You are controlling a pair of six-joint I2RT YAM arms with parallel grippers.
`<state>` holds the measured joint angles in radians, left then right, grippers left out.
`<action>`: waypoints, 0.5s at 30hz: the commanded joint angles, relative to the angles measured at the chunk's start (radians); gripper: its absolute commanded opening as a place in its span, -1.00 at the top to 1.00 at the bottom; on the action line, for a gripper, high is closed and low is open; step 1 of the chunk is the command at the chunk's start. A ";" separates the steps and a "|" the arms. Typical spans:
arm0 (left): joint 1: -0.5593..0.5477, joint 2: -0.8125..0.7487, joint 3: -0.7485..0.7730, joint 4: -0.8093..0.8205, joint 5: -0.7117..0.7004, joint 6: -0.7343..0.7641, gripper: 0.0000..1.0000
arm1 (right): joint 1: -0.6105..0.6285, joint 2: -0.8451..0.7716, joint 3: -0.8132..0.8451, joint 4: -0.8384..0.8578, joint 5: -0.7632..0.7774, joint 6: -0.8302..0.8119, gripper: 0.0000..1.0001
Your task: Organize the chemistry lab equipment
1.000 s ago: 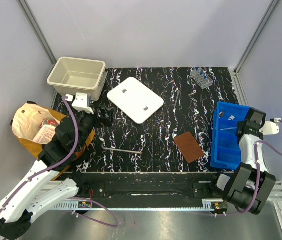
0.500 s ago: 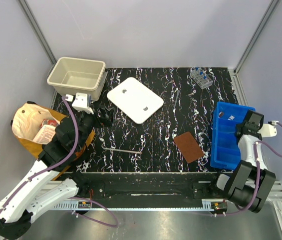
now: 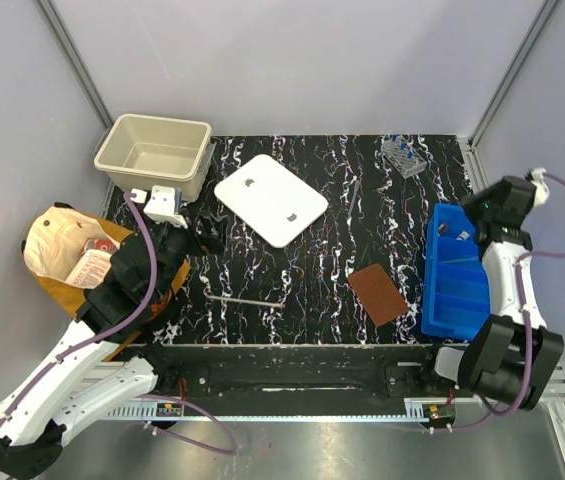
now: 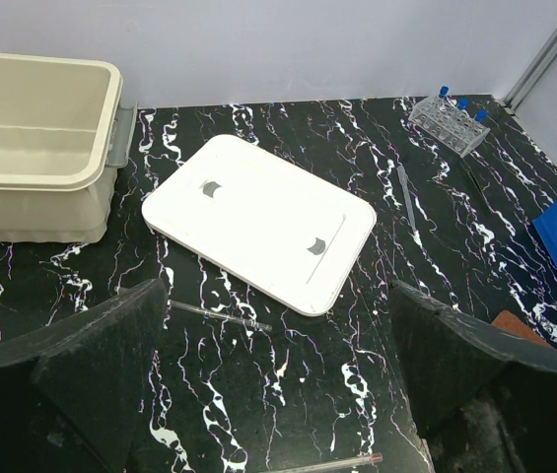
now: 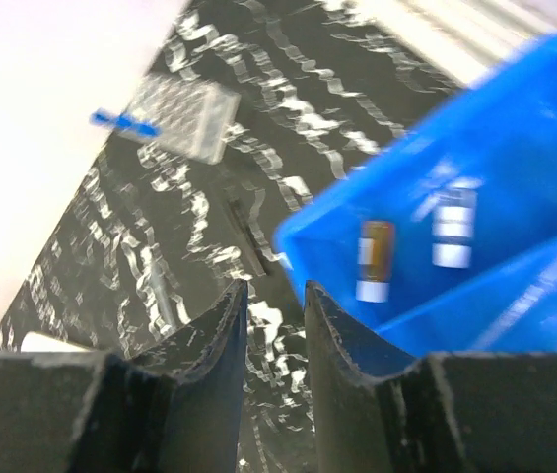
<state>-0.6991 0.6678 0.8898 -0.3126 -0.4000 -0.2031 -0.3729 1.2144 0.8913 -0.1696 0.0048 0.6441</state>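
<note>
The left gripper [image 4: 278,379] is held wide open and empty, near the white lid [image 4: 258,232]. The right gripper [image 5: 276,305] is slightly parted and empty, positioned above the far end of the blue bin [image 5: 515,148]. The tube rack [image 3: 403,155] is located at the far right. The silvery rod [image 3: 245,299] is laid near the centre.

Beige plastic tub [image 3: 154,152] at the marbled black counter's [image 3: 312,250] far left corner, white rectangular lid [image 3: 270,199] just right of it. Clear tube rack [image 3: 403,156] far right. In front of it, blue divided bin [image 3: 457,275] holding two small vials [image 3: 445,229] in its far compartment. Brown square pad [image 3: 378,293] left of the bin, thin silvery rod [image 3: 245,300] further left.
</note>
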 commanded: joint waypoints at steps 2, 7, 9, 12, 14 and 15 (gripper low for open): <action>-0.004 -0.013 0.009 0.046 0.001 0.001 -0.98 | 0.218 0.100 0.182 -0.034 -0.009 -0.179 0.29; -0.004 -0.011 0.009 0.046 -0.003 0.002 -0.98 | 0.397 0.299 0.357 -0.128 0.035 -0.227 0.27; -0.004 -0.013 0.009 0.046 -0.002 0.002 -0.98 | 0.448 0.396 0.441 -0.175 0.035 -0.244 0.24; -0.004 -0.011 0.009 0.046 0.003 0.004 -0.98 | 0.497 0.543 0.567 -0.228 0.043 -0.254 0.22; -0.002 -0.011 0.009 0.046 0.001 0.002 -0.98 | 0.517 0.632 0.656 -0.274 0.050 -0.253 0.22; -0.003 -0.013 0.009 0.046 0.000 0.002 -0.98 | 0.528 0.675 0.690 -0.290 0.053 -0.254 0.22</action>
<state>-0.6991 0.6674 0.8898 -0.3126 -0.4004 -0.2028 0.1207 1.7695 1.4406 -0.3511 0.0181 0.4263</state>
